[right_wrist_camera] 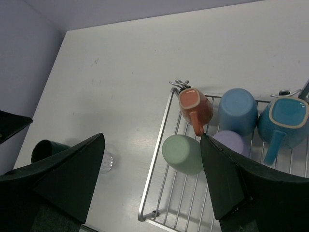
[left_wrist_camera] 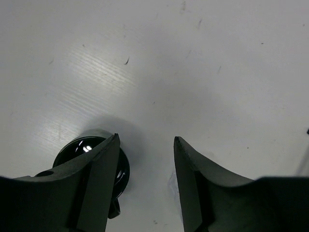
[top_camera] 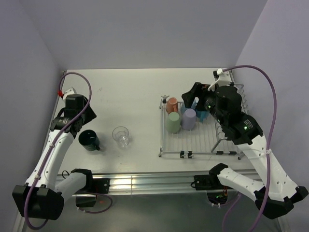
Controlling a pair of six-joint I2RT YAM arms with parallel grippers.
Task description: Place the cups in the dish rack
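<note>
The dish rack stands right of centre and holds several cups: orange, pale green, lavender and blue. My right gripper hovers open and empty over the rack's far side. In the right wrist view the orange, pale green, light blue, blue and lavender cups sit inside the rack. A dark green mug and a clear glass stand on the table at left. Just above that mug, my left gripper is open and empty.
The rack's raised wire side is under my right arm. Walls close the table at the back and on both sides. An aluminium rail runs along the near edge. Purple cables loop over both arms.
</note>
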